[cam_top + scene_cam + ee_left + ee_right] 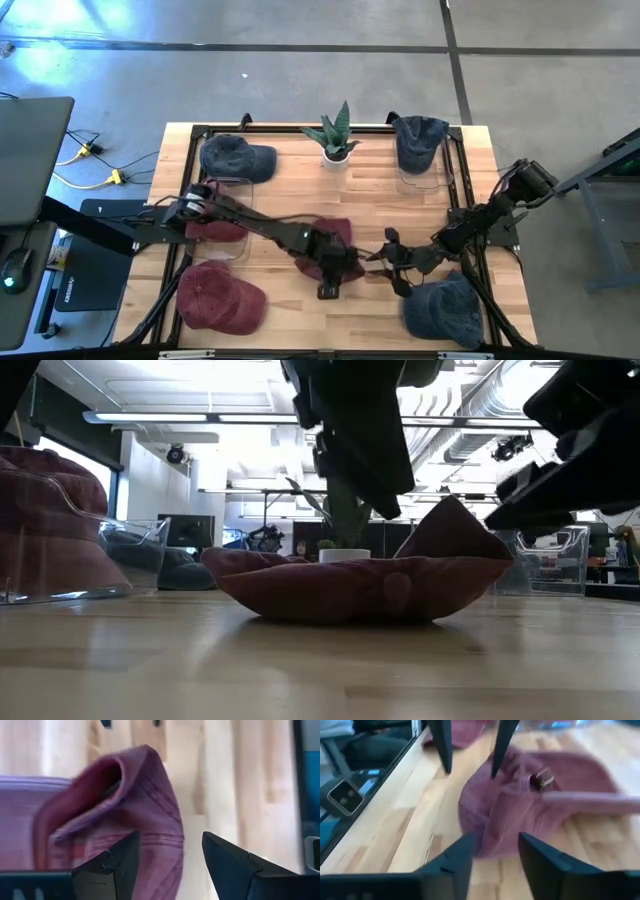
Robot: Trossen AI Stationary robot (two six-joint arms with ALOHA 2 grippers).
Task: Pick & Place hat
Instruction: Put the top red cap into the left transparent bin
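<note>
Crumpled maroon fabric cap point(365, 588) is lying mid-table, toward the near edge. Left gripper point(170, 865) and right gripper point(492, 857) are flanking it, fingers apart, gripping nothing. Bare wood table point(370, 185) is showing beyond.

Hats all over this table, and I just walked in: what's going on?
Both arms meet over a maroon hat lying crumpled mid-table. The left pincer and right pincer both stand open beside it, neither gripping. Other hats, maroon and blue, sit around the table, with a potted plant at the back.
</note>
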